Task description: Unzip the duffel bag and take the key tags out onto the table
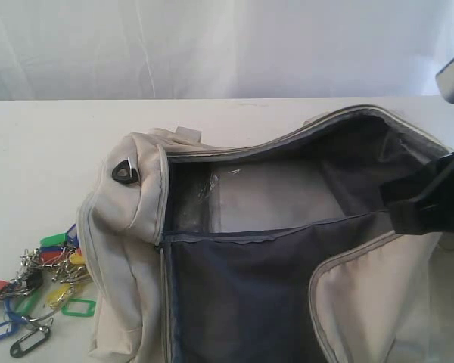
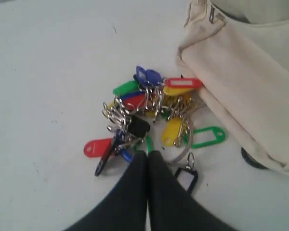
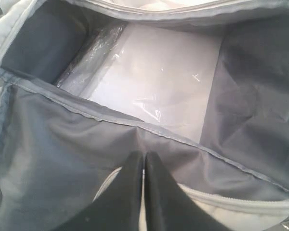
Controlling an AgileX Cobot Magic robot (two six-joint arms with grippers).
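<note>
left gripper (image 2: pixel 147 154), right gripper (image 3: pixel 143 155) both pinched shut; coloured plastic key tags (image 1: pixel 49 280) at 8 o'clock of the cream fabric duffel (image 1: pixel 125 242) look light, jangly, so I'd grab the metal rings (image 2: pixel 118 110).

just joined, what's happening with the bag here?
The duffel bag lies unzipped and wide open on the table. The key tags are already out, bunched on the table beside the bag's end. The left gripper is shut, its tips in the air short of the bunch. The right gripper is shut at the bag's opening, over the dark lining.
</note>
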